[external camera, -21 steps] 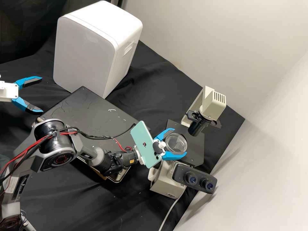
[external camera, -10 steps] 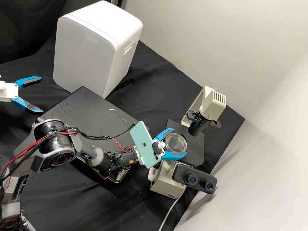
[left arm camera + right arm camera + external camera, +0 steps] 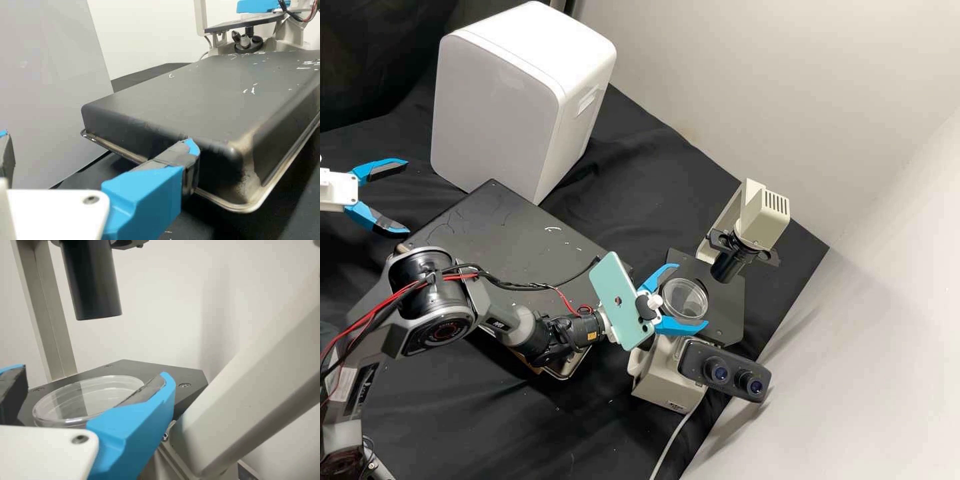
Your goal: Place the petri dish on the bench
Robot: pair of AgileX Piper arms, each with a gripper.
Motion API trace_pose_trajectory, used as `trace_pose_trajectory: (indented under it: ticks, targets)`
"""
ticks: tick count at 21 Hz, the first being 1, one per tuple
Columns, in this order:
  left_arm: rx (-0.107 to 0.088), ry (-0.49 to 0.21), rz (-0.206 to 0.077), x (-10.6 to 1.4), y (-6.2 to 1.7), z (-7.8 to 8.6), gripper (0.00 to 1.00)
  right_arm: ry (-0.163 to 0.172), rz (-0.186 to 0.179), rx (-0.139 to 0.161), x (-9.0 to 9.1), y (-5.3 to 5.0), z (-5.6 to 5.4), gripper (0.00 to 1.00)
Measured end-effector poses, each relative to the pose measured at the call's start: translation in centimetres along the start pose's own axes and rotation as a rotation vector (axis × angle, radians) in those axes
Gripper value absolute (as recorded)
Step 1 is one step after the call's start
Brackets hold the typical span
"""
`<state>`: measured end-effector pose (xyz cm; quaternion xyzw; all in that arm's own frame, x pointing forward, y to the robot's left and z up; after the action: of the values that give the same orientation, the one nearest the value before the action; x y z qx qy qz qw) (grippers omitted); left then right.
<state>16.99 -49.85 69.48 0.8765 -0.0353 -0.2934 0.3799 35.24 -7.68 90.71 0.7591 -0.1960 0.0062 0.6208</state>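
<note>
Dish (image 3: 685, 298) on microscope stage (image 3: 728, 305)
Right gripper (image 3: 692, 295) brackets it, fingers spread; left gripper (image 3: 406, 195) gapes wide, holding nothing

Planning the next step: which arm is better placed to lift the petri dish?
Right: the right gripper straddles the petri dish on the microscope stage; the left gripper is far off, by the tray.
</note>
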Motion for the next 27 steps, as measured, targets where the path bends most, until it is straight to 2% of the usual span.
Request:
trace_pose_trajectory:
  ticks: [12, 18, 20, 23, 25, 27]
  targets:
    - [0.000, 0.000, 0.000, 0.0, 0.00, 0.0, 1.00, 0.002, 0.001, -0.009, 0.3, 0.2, 0.2, 1.00]
    - [0.000, 0.000, -0.002, 0.0, -0.03, 0.0, 1.00, 0.008, -0.002, -0.047, 0.9, 0.0, 0.3, 1.00]
    - [0.001, 0.001, -0.011, 0.1, -0.21, 0.0, 1.00, 0.009, -0.002, -0.056, 1.1, 0.0, 0.3, 1.00]
    - [0.001, 0.001, -0.013, 0.1, -0.26, 0.0, 1.00, 0.004, -0.005, -0.075, 1.2, 0.0, 0.4, 1.00]
    - [0.001, 0.001, -0.013, 0.1, -0.26, 0.0, 1.00, -0.001, -0.017, -0.098, 1.4, -0.2, 0.2, 1.00]
    - [0.001, 0.001, -0.013, 0.1, -0.26, 0.0, 1.00, -0.002, -0.020, -0.104, 1.4, -0.3, 0.1, 1.00]
